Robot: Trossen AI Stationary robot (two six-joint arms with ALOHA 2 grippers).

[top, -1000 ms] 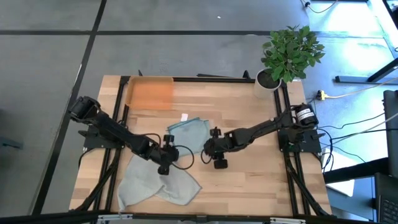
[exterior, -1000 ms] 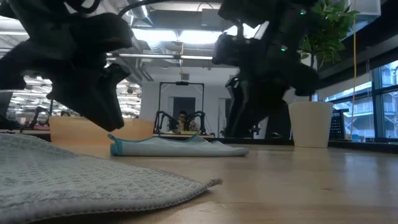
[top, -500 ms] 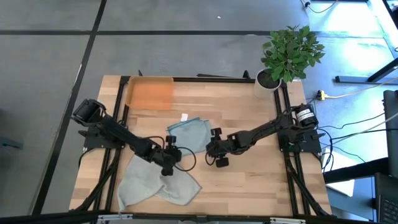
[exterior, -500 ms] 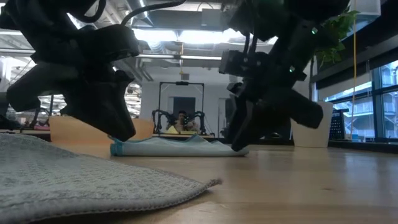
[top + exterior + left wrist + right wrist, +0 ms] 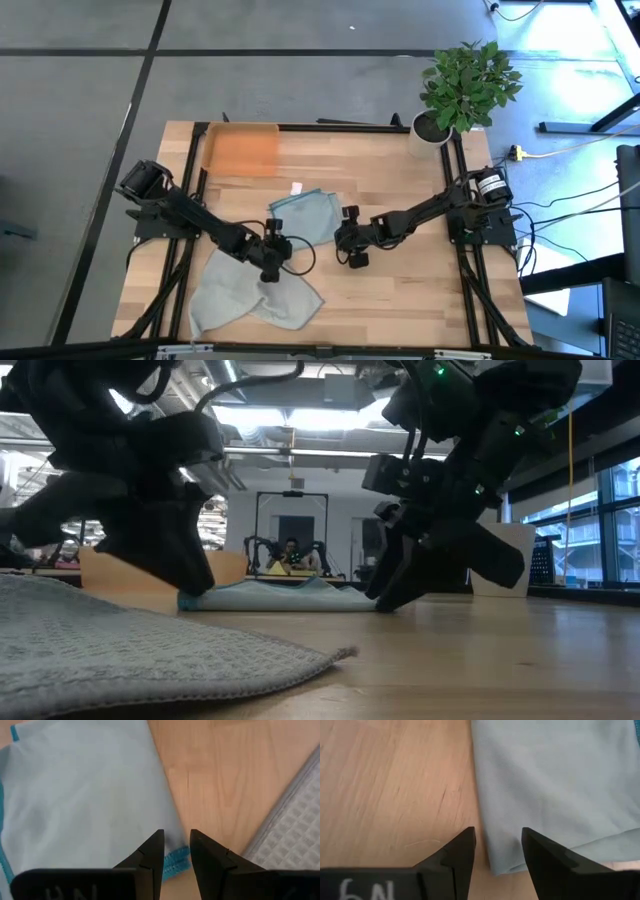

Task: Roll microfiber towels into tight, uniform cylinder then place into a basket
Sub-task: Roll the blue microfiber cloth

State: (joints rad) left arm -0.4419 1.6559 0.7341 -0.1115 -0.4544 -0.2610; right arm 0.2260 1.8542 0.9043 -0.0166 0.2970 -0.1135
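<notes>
Wrist views: left fingers (image 5: 176, 854) narrowly apart, right fingers (image 5: 497, 851) wider, both apparently empty over teal towel (image 5: 305, 214) corners.

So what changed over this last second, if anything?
The right gripper sank toward the teal towel's near-right corner, and the left gripper dropped to its near-left corner. Neither has gripped it. Both towels, including the grey one, and the basket stayed put.
</notes>
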